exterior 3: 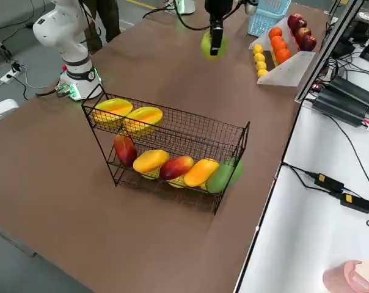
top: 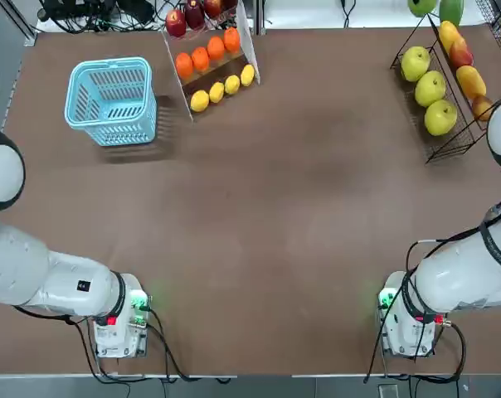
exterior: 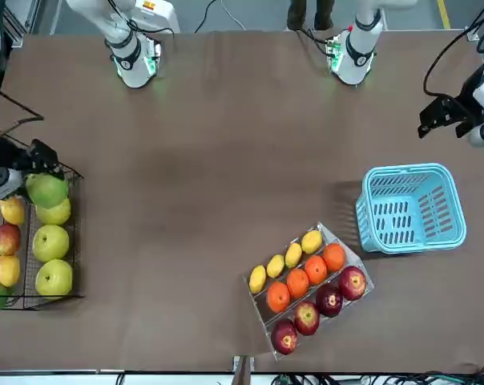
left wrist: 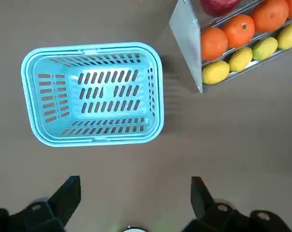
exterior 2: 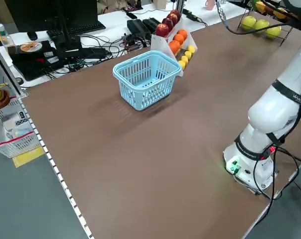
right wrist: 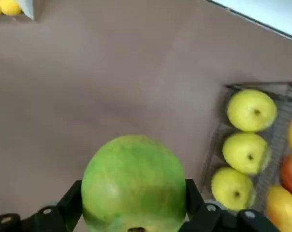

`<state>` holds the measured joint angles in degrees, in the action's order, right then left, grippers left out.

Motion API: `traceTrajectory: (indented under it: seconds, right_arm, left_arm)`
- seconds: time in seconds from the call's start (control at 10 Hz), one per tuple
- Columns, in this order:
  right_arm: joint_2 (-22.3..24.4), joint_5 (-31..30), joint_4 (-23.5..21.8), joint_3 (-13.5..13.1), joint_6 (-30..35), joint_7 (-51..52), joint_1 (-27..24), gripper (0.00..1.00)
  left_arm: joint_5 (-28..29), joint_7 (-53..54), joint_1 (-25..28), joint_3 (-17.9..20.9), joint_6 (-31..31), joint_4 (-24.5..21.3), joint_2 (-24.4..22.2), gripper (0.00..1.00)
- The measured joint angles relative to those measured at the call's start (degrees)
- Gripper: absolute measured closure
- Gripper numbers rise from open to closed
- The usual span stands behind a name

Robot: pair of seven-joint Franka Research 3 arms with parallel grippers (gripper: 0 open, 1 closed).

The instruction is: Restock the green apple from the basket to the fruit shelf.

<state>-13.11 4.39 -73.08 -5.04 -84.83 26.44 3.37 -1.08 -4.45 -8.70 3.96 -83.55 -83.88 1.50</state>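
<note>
Right wrist view shows the right end effector (right wrist: 134,212) grasping the green apple (right wrist: 134,182), one finger pressed against each side of the fruit. The apple hangs in the air above the brown counter (right wrist: 88,72), just beside the fruit shelf (right wrist: 223,125), where three yellow-green fruits (right wrist: 247,150) sit in a row along the nearest tier. In the front view the same apple (exterior: 46,190) appears over the far corner of the black wire shelf (exterior: 74,241), right above the end of that row, with the dark end effector (exterior: 35,158) around it. The right side view shows the apple (exterior 3: 211,44) held well above the counter, behind the shelf (exterior 3: 172,146), whose tiers carry yellow, red-orange and green fruit.

The left end effector (left wrist: 134,203) is released, its two fingers spread wide apart, and it hovers above the counter near the light blue basket (left wrist: 158,96). That basket (top: 111,101) stands upright at the far left of the counter in the top view and holds nothing. Just beside it is a clear tiered stand (top: 249,41) with rows of red apples (top: 192,15), oranges (top: 207,55) and lemons (top: 223,88), well apart from the wire shelf (top: 449,145) on the far right.
</note>
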Motion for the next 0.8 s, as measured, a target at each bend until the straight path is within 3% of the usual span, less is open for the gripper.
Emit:
traceTrajectory:
  seconds: [0.3,0.8]
  right_arm:
    - [1.21,-7.57,2.93,-0.44,5.18,2.66,-1.34,0.13]
    - [1.78,-16.64,5.33,-0.99,5.65,19.01,-4.89,0.13]
  left_arm:
    - [0.0,0.0,-0.07,-0.08,-0.04,0.51,0.0,0.0]
    - [0.0,0.0,-0.06,-0.09,-0.04,0.63,0.0,0.0]
